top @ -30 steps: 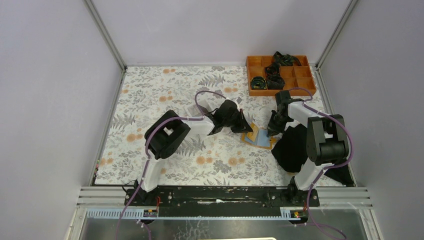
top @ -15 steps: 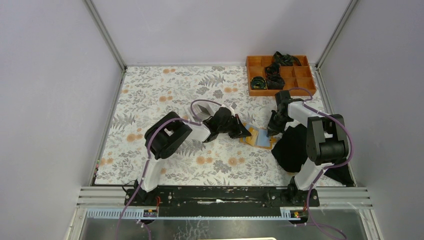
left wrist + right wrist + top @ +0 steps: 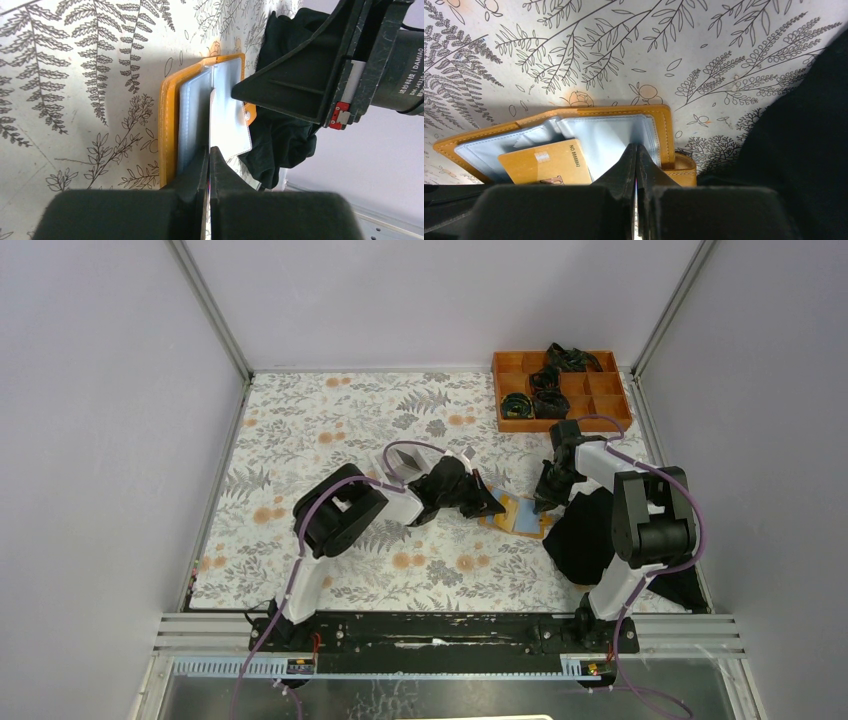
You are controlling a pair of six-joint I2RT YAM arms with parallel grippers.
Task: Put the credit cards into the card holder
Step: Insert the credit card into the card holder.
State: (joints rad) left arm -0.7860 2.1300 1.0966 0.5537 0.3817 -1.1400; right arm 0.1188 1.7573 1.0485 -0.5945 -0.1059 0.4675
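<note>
On the left, the flower-patterned table [image 3: 330, 420] carried nothing but the left arm, which reached toward the middle. Just behind its wrist lay a pale grey rectangle [image 3: 405, 458]; it was too small in the overhead view for us to tell what it was.

The left gripper [image 3: 210, 150] was pinched tight on a pale credit card [image 3: 227, 125], which we saw almost edge-on from the left wrist. The card's free end reached out over the open card holder [image 3: 520, 515]. The card holder lay spread flat on the table near the middle, between the two grippers, its orange-tan cover down and its pale blue lining up.

From the right wrist we saw a gold card [image 3: 546, 162] with a printed number lying across that lining, its near end hidden behind the gripper body. We could not tell whether it was the same card that the left gripper held.

The right gripper [image 3: 636, 150] had its fingers pressed together, their tips resting on the lining near the card holder's right-hand edge. We could not tell whether a leaf of the lining was caught between them.

A black cloth [image 3: 585, 535] lay crumpled just right of the card holder, under the right arm. At the far right corner stood an orange compartment tray [image 3: 605, 405] with dark coiled things [image 3: 545, 380] in several of its compartments.
</note>
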